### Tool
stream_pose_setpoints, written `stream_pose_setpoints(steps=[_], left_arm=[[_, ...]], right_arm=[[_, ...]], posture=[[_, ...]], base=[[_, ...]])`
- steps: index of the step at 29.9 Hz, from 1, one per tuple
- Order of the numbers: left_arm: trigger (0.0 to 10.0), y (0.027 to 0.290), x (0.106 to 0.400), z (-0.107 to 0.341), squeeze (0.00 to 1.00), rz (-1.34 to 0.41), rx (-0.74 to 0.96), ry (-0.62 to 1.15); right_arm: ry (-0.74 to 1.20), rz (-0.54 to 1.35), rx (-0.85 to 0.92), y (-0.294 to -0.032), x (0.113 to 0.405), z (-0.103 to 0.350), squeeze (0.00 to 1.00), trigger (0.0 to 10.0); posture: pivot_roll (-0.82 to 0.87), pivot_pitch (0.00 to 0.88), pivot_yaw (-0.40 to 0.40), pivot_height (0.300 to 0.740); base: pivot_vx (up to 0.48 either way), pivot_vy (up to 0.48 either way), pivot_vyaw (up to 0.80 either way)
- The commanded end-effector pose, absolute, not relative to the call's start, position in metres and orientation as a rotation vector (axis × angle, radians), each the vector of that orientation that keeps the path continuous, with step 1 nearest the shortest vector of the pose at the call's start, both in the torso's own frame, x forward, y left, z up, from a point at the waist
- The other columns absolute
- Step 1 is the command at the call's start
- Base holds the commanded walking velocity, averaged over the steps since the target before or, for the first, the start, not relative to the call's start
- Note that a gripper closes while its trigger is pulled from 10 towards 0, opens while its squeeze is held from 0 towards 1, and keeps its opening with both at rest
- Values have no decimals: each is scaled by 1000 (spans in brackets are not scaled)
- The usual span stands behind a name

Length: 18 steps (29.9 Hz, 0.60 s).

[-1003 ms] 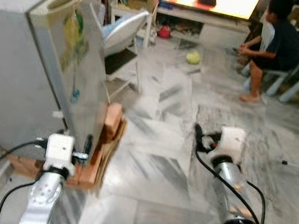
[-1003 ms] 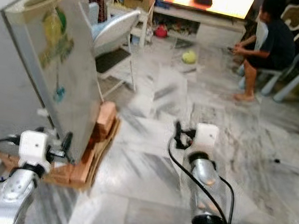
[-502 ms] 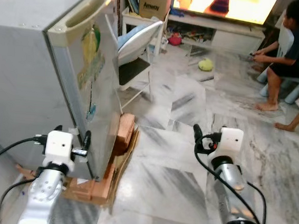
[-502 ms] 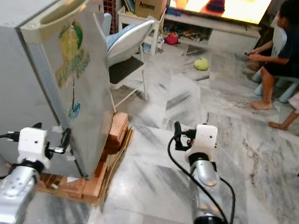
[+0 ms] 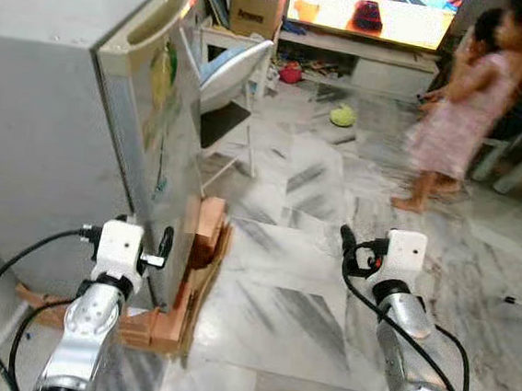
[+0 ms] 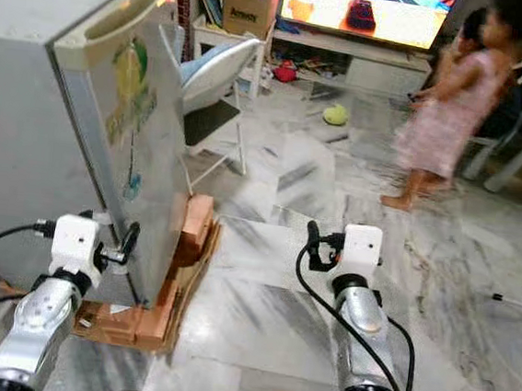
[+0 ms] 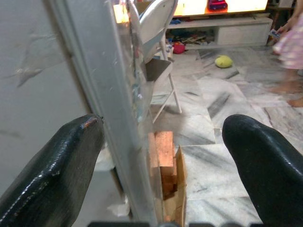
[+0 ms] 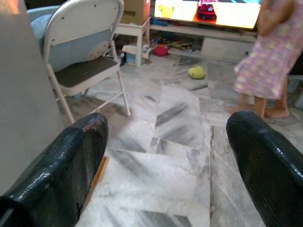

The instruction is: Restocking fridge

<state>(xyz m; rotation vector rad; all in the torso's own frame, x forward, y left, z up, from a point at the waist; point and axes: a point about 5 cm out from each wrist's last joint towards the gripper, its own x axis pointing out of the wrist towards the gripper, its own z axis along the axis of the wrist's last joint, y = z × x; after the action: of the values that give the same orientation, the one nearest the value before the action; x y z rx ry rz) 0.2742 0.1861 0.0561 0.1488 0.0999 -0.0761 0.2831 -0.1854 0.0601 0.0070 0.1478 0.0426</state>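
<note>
Nearest the camera, the left gripper point(image 7: 156, 142) is raised at the lower front corner of the fridge point(image 5: 58, 93), its fingers point(image 7: 52, 165) spread wide with the edge of the fridge door point(image 7: 106, 104) standing between them; whether either finger touches the door cannot be told; the right gripper point(image 8: 165, 156) hangs in free air over the marble floor point(image 5: 279, 299), its fingers likewise parted and holding nothing; the fridge, a small grey one with its door shut, stands to the robot's left on a low base of wooden blocks point(image 5: 196, 245) and cardboard, with coloured stickers point(image 6: 128, 90) on the door face; beyond it a white folding chair point(image 8: 83, 42) stands just beside the fridge, a pale blue cushion on it; further off a yellow-green ball point(image 5: 343, 116) lies on the floor near a low white shelf point(image 5: 366, 62); a cardboard box point(image 5: 256, 10) sits on a small white table; a person in a pink dress point(image 5: 454, 112) stands at right before a lit television screen point(image 5: 372, 7)
</note>
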Motion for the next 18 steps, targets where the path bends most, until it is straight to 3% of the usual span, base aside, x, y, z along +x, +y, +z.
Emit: stream_pose_setpoints(steps=[1, 18], left_arm=[[10000, 184, 278, 56, 0, -84, 161, 98], [10000, 195, 324, 75, 0, 41, 161, 66]], right_arm=[[150, 54, -7, -186, 282, 62, 0, 10000], [184, 57, -49, -198, 266, 63, 0, 10000]], posture=[[25, 3, -88, 740], [-42, 44, -100, 740]], base=[[0, 0, 0], [0, 0, 0]])
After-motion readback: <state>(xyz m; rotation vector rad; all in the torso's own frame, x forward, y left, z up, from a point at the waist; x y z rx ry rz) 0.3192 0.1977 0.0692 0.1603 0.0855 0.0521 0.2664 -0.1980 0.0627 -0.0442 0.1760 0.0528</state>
